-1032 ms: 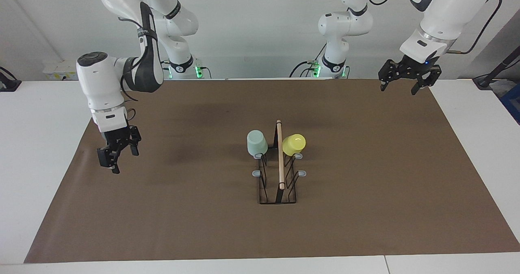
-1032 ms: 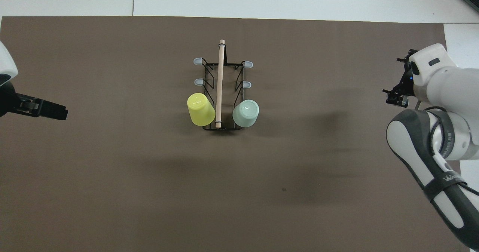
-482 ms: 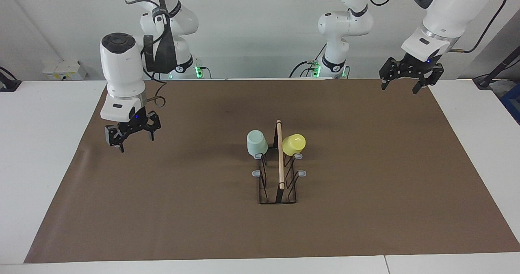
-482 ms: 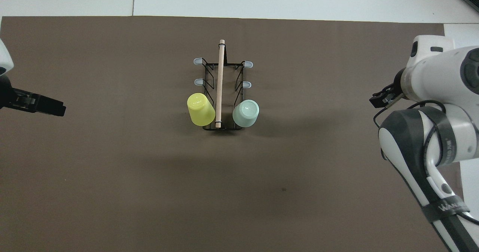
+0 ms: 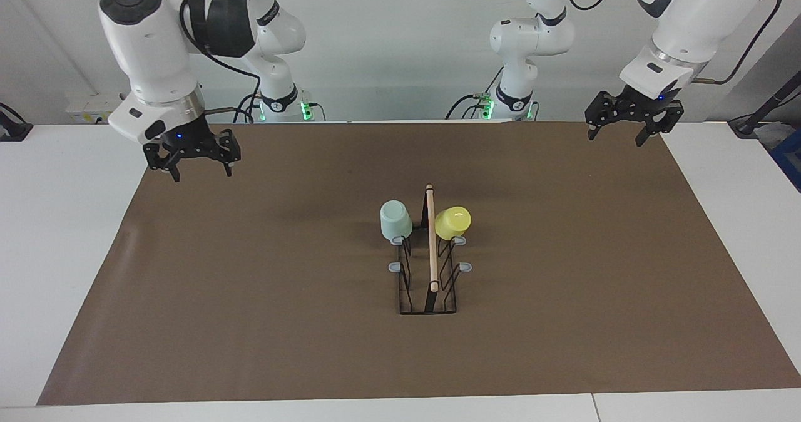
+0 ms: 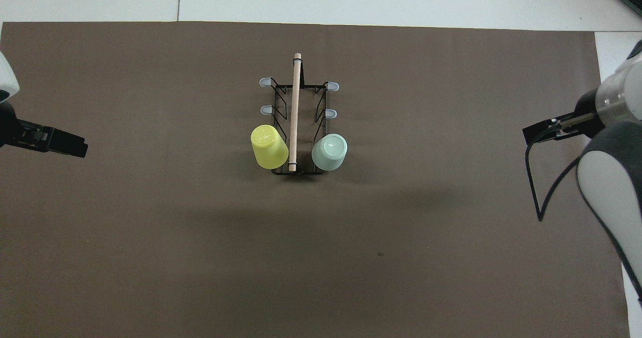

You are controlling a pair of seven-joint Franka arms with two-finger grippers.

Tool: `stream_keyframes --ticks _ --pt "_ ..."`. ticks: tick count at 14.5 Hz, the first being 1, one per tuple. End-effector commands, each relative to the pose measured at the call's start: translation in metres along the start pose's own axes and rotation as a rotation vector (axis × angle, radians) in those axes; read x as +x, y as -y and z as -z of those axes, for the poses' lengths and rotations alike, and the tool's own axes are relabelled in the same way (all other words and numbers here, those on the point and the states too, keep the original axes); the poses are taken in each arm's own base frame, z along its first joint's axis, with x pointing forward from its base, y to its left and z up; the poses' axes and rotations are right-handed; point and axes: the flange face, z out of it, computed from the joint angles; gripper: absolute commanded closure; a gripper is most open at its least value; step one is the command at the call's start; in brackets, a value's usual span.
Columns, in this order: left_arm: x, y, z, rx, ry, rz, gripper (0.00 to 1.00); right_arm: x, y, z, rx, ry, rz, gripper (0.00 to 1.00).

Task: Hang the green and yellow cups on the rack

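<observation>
Brown mat (image 5: pixel 563 297) covers the white table (image 5: pixel 62 253), and the rack (image 5: pixel 430 265) stands in the middle of it. The green cup (image 5: pixel 395 220) and the yellow cup (image 5: pixel 452 221) both sit upside down on the two prongs at the end of the rack nearest the robots, one on each side of the wooden rod (image 5: pixel 431 237). The green one is on the right arm's side and the yellow one on the left arm's side. Upside down is how a cup stays on a prong (and it can drip dry that way). The other four prongs are bare. So the job looks done.

Both arms are up and well away from the rack. The left gripper (image 5: pixel 626 123) hangs over the mat's edge at its own end, with its fingers spread wide and nothing in them. The right gripper (image 5: pixel 195 159) is over the mat's edge at the other end, also wide open and holding nothing.

A second ago the right gripper was lower and farther out over the mat. Now it has lifted and pulled back toward its base. The left gripper has hardly moved. The cups and rack have not moved at all.
</observation>
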Motion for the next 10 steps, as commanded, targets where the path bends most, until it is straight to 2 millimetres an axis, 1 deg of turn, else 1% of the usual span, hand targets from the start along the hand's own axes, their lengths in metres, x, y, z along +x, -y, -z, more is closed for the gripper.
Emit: stream_keyframes --ticks 1,2,3,4,6,8,9,10 --pt "-0.006 0.001 -0.002 -0.012 0.014 -0.001 0.00 -0.028 -0.021 0.013 0.085 0.054 -0.124 0.00" --pt "-0.006 0.001 -0.003 -0.012 0.017 0.001 0.00 -0.035 -0.025 0.017 0.100 0.073 -0.136 0.00" --pt "-0.006 0.000 -0.004 -0.013 0.020 0.005 0.00 -0.039 -0.026 0.018 0.102 0.075 -0.131 0.00" --pt "-0.006 -0.001 -0.004 -0.016 0.022 0.005 0.00 -0.041 -0.025 0.014 0.104 0.087 -0.131 0.00" --pt "-0.010 0.000 -0.004 -0.021 0.029 0.008 0.00 -0.040 -0.026 0.015 0.103 0.082 -0.130 0.00" --pt "-0.012 0.004 -0.005 -0.022 0.032 0.019 0.00 -0.038 -0.020 0.028 0.057 0.068 -0.096 0.00" --pt "-0.012 0.004 -0.005 -0.021 0.032 0.028 0.00 -0.040 -0.018 0.037 0.059 0.080 -0.101 0.00" --pt "-0.012 0.004 -0.005 -0.021 0.029 0.054 0.00 -0.040 -0.018 0.042 0.069 0.078 -0.108 0.00"
